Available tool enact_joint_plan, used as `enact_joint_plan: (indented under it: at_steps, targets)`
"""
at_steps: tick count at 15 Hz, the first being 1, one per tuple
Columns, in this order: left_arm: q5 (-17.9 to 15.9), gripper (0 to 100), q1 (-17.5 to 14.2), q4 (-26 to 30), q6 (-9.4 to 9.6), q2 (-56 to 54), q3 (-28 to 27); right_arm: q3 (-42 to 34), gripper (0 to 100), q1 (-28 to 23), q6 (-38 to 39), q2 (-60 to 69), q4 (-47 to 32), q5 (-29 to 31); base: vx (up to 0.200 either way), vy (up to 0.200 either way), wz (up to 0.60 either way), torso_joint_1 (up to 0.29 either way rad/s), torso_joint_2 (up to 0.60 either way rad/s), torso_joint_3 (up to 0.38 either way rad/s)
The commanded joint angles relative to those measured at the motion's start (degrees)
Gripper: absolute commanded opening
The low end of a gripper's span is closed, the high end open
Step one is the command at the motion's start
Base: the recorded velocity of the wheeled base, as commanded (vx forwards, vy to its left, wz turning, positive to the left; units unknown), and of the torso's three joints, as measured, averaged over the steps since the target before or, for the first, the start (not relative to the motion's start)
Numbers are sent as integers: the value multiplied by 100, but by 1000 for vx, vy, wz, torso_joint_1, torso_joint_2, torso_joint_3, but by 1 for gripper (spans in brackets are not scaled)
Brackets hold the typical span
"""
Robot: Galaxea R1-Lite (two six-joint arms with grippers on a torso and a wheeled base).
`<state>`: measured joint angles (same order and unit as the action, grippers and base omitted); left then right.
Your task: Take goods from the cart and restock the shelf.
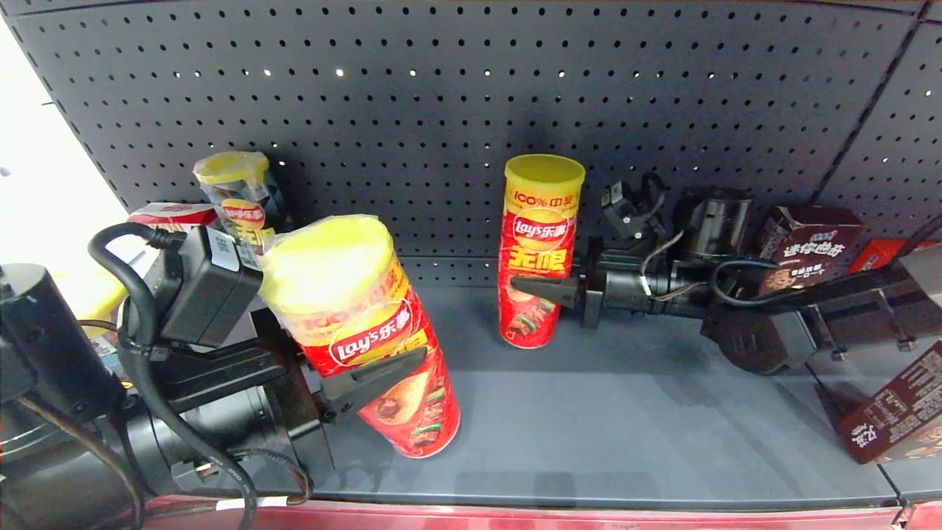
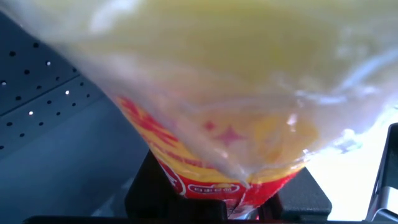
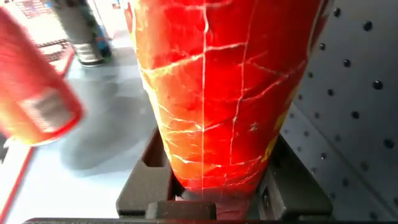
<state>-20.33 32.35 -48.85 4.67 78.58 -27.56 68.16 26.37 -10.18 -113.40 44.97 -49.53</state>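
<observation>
Shelf: grey deck, dark pegboard along the back edge, red strip along the front edge. Left gripper is clenched on a red chips can with a yellow lid under clear wrap. The near finger lies across the can's mid-body. The can is tilted, lid toward the left edge and base down near the front-left part of the deck; cannot tell whether the base touches. In the left wrist view the same can sits between the jaws, lid end toward the camera. Right gripper is clamped on a second red chips can, one finger visible across its front at mid-height. This can stands upright at the middle of the deck, close to the back edge, base at the surface. The right wrist view shows its red wall gripped between the jaws, pegboard just beside it. The two held cans are well apart. A third wrapped can stands at the back-left corner, against the pegboard. Brown box stands at the back edge on the right. A second brown box lies tilted at the right edge, nearer the front.
</observation>
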Motion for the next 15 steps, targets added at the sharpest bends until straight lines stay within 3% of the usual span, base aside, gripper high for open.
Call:
enact_joint_plan:
  at_steps: [1,9,15]
  targets:
    - [3,0,-1,-2,-1,-27,32,-769,0,167,-2,863,56,14,0,0,0,0,0,0]
    - [65,0,8,-2,-1,-36,-21,-2702,0,791,51,2217,363,725,0,0,0,0,0,0]
    - [73,0,8,-2,-1,-27,-3,-3283,0,958,60,1856,1093,875,0,0,0,0,0,0]
